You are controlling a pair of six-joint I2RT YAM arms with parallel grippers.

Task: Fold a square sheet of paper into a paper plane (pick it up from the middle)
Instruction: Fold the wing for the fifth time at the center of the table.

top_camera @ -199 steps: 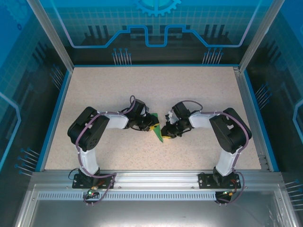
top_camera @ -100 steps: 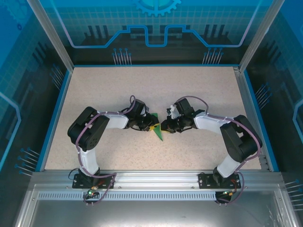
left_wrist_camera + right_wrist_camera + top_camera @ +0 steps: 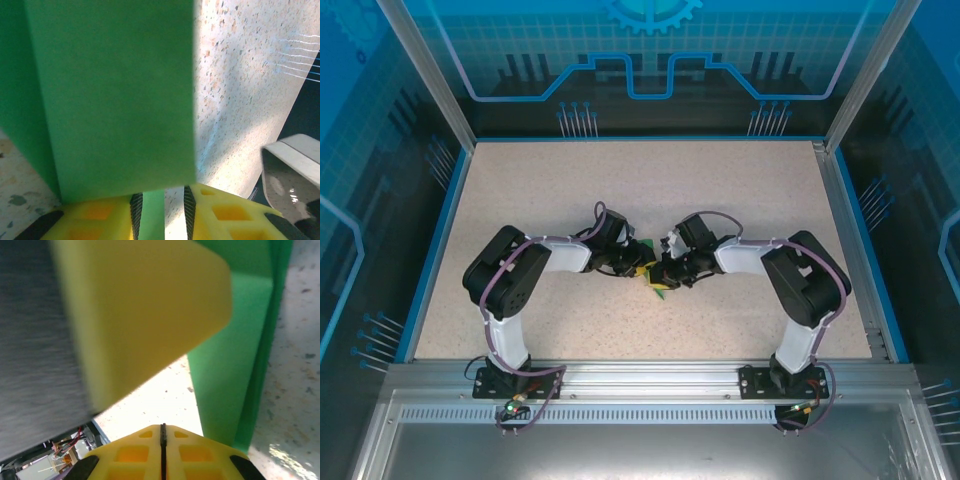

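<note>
Overhead: both arms reach in from the near rail and meet about mid-worktop (image 3: 620,190); left tool (image 3: 639,269) taken as reference for all places.

Nearest: a small corner of the green sheet of paper (image 3: 657,288) pokes out just on the near side of the left tool, between it and the right tool (image 3: 666,272).

Left tool: part open over the sheet; the left wrist view has a narrow strip of it in the gap between the yellow fingers (image 3: 97,220); past the tips the sheet rises as a broad folded panel, with a darker second layer along its left edge.

Right tool: just beside the left tool, on its right, tips facing it; fingers pressed together on nothing, only a thin dark seam between them; in the right wrist view the sheet stands just right of those tips, layers edge-on; contact with the sheet, cannot tell; a blurred yellow block close to the lens, apparently a left-tool finger.

Beyond the left tool: speckled worktop runs to the blue-edged far wall.
</note>
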